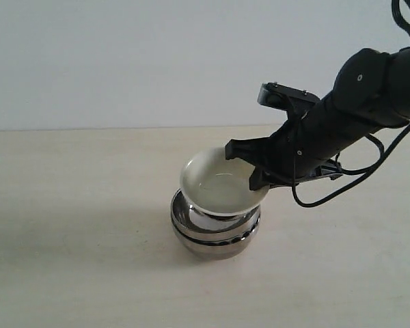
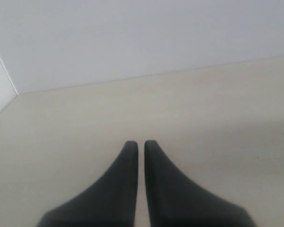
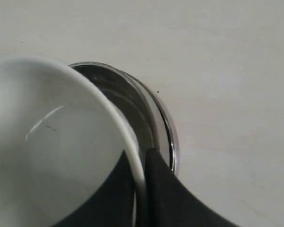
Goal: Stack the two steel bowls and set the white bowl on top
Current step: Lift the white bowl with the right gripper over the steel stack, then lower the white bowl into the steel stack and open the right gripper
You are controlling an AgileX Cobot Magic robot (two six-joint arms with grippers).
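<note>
1. My right hand (image 1: 240, 167) is clamping the rim of the white bowl (image 1: 215, 186). One finger is lying inside the bowl and the other is pressing its outer wall, on the part of the rim facing the desk's right edge.
2. The white bowl is sitting tilted over the two steel bowls (image 1: 215, 236), with its base dipping below the rim of the upper one. I cannot tell whether it is resting fully there.
3. The two steel bowls are standing upright, nested one inside the other, with a thin seam showing between their rims. The stack is standing on the pale desk (image 1: 68, 225), well in from the far edge where the desk is meeting the white wall (image 1: 123, 61).
4. From my right wrist, my hand (image 3: 138, 153) is showing its two dark fingers (image 3: 113, 198) pinching the cream rim of the white bowl (image 3: 61, 151) between them. A crescent of the steel bowls (image 3: 149, 113) is peeking out just beyond that rim.
5. My left hand (image 2: 137, 143) is hovering over bare desk (image 2: 203, 109), its fingertips drawn together with only a sliver of a gap between them. It is gripping nothing.
6. A black cable (image 1: 335, 195) is looping beneath my right arm, hanging clear of the desk surface and of the bowls.
</note>
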